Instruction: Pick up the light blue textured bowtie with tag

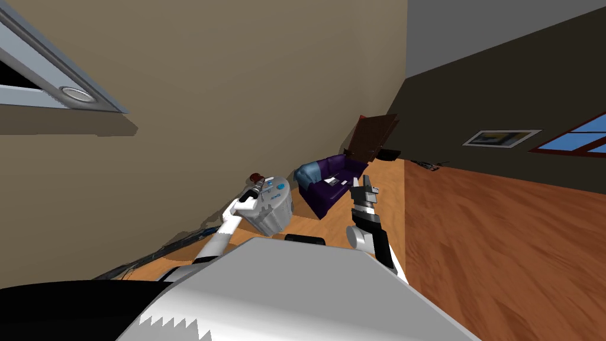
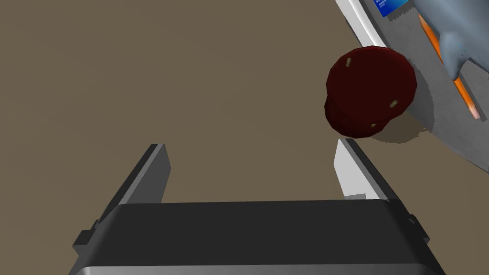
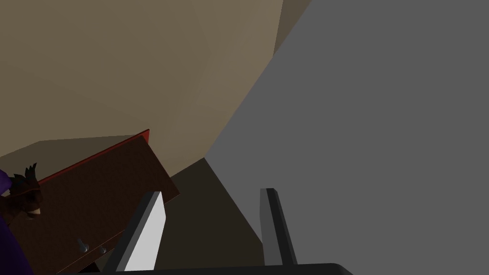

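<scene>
Bowtie (image 2: 449, 33): judged to be the pale blue-grey, faintly dotted piece lying on top of the round grey surface (image 2: 449, 121). A blue printed label (image 2: 389, 5) lay near it, possibly its tag. Identification was not certain, since only part of the piece was in frame. An orange pencil (image 2: 446, 71) ran alongside it and seemed to pass partly beneath. A dark red round object (image 2: 370, 90) sat at the near rim of the surface, between the bowtie and the working hand.

Left hand (image 2: 249, 145): fingers spread wide, nothing between them, consistent with an approach before any grasp. The arm was stretched forward to the rim of the surface. The hand pointed mostly at the tan wall beyond, so the bowtie lay off to one side of the gap, not in line with it. One fingertip was just beside the dark red object, and whether they touched could not be told. Judgement: the hand needed to swing over the surface and past that object, which risked a knock.

Right hand (image 3: 212, 192): raised in front of the chest, well apart from the surface, fingers parted and empty, probably parked clear of the work.
</scene>
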Tool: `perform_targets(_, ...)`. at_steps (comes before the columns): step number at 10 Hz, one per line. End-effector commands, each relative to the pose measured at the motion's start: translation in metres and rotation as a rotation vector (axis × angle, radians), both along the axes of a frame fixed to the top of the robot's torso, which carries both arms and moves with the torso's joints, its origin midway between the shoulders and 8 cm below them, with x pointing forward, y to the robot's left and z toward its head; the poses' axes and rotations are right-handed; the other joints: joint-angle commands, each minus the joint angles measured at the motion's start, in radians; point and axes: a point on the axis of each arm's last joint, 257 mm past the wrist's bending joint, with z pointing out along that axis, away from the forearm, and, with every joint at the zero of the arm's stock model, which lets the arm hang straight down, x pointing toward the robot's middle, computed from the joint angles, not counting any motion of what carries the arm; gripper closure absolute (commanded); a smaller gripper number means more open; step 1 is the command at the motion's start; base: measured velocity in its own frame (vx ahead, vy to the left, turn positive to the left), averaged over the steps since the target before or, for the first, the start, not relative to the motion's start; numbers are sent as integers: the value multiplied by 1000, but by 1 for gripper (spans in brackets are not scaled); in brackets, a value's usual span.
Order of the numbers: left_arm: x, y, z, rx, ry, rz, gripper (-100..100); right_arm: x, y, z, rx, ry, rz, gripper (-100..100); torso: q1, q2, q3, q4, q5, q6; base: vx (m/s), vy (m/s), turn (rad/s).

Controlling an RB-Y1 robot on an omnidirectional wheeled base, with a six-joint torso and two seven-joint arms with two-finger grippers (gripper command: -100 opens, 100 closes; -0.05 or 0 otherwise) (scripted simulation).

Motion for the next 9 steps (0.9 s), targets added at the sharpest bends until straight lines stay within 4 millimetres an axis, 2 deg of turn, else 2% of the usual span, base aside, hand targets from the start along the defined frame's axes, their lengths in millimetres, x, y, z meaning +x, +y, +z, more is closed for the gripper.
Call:
perform_targets(1,5,16,-7,-16,44,33,-100,0,0,0,0,0,0,0,0,0,0,0,0,0,11,-42,-88)
perform_targets(4,1,37,-31,-44,120,81,-100,0,0,0,0,0,0,0,-2,-1,0,0,0,0,13,-55,-39)
perform_targets(5,4,48,-32,-64,147,105,-100,0,0,0,0,0,0,0,-2,-1,0,0,0,0,41,-67,-59)
perform_targets(6,-1,53,-46,-72,177,120,-100,0,0,0,0,0,0,0,-2,-2,-1,0,0,0,34,-53,-26)
perform_targets(9,-7,78,-68,-131,263,187,-100,0,0,0,0,0,0,0,-1,-2,-1,-1,0,0,36,-50,-34)
